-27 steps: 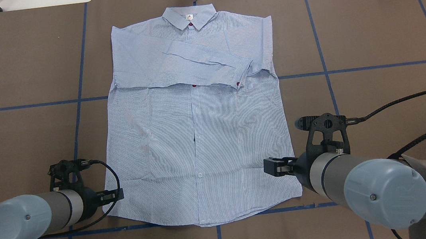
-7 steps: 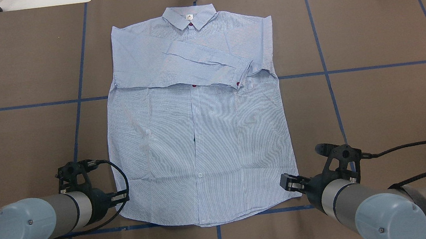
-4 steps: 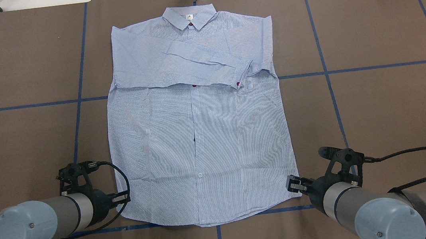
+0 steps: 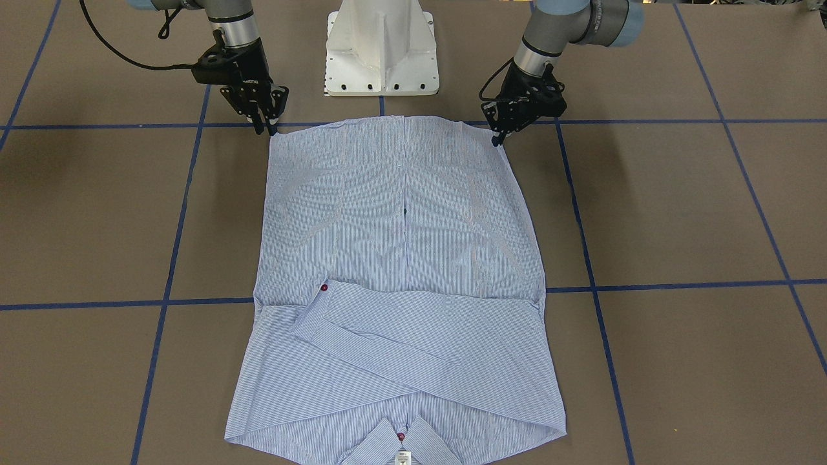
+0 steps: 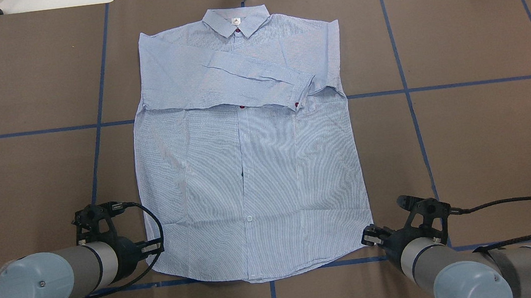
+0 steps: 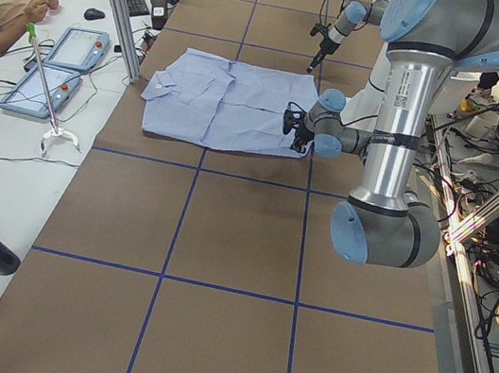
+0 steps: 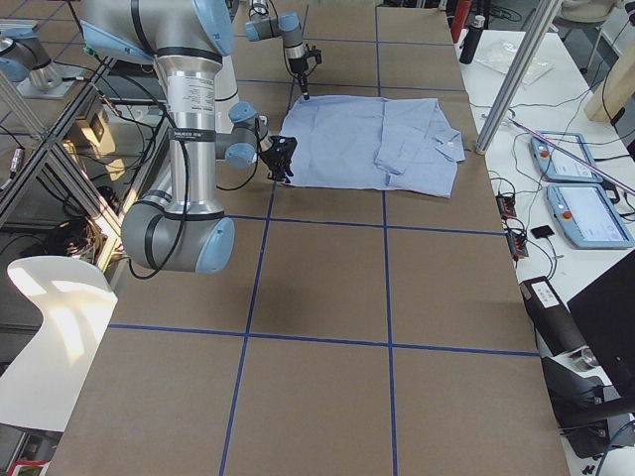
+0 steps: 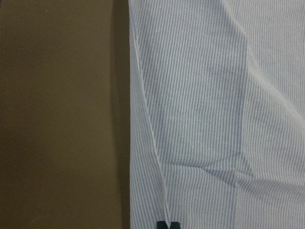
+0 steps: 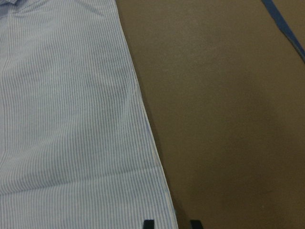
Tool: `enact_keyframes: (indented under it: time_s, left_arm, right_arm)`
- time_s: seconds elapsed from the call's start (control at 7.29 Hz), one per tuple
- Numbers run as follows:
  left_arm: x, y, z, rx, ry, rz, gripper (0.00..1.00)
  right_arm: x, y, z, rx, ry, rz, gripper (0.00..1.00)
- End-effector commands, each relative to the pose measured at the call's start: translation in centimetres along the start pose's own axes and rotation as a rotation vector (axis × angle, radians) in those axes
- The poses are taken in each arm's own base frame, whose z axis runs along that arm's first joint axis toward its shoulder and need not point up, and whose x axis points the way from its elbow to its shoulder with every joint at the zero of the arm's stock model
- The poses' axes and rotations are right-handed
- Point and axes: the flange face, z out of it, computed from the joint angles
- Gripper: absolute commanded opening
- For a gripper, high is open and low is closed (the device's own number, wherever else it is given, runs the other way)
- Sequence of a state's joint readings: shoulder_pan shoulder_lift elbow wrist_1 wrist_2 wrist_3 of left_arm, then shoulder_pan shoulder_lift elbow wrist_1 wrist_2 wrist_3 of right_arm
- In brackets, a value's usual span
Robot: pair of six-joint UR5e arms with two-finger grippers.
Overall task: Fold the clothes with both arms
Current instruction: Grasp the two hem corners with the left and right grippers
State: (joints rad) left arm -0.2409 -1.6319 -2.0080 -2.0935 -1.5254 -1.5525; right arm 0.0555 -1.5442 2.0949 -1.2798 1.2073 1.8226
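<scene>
Closest to the robot, the shirt point(image 5: 248, 171) lies flat and face up on the brown table point(image 5: 484, 134), its hem toward the white pedestal base point(image 4: 381, 45) and just overlapping a blue tape line point(image 5: 407, 255) near that edge. Each arm reaches down to one hem corner.

The left gripper point(image 5: 159, 246) sits at the near left corner. In its wrist view the two fingertips point(image 8: 162, 224) stand almost together, and the shirt's side edge runs straight into the narrow slit between them, so it appears pinched on the fabric.

The right gripper point(image 5: 368, 236) is at the near right corner. Its fingertips point(image 9: 148, 223) stand clearly apart: one is over the striped cloth and the other over bare table, with the side edge passing between them and nothing gripped.

Farther out, the front panel spreads smooth, with faint creases and a white button point(image 5: 249, 218) on the placket. Beyond that, both sleeves are folded across the chest. The upper sleeve point(image 5: 247, 73) slants to the right and ends in a cuff point(image 5: 301, 90) with a dark red button point(image 5: 296, 104).

Farthest away, the collar point(image 5: 218, 22) lies flat by the table's far edge, a small white label point(image 5: 235, 21) at its centre.
</scene>
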Motion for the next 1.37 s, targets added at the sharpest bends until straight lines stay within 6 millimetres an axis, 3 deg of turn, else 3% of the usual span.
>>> enact_keyframes:
  time_s: [0.0,1.23]
  left_arm:
    - [0.0,0.0,0.1,0.001,-0.002,0.0,0.0]
    - [0.0,0.0,0.1,0.005,-0.002,0.002,0.0]
  right_arm:
    - [-0.1,1.0,0.3,0.003,-0.001,-0.012,0.37]
    - [0.1,3.0,0.7,-0.014,0.012,-0.042,0.37]
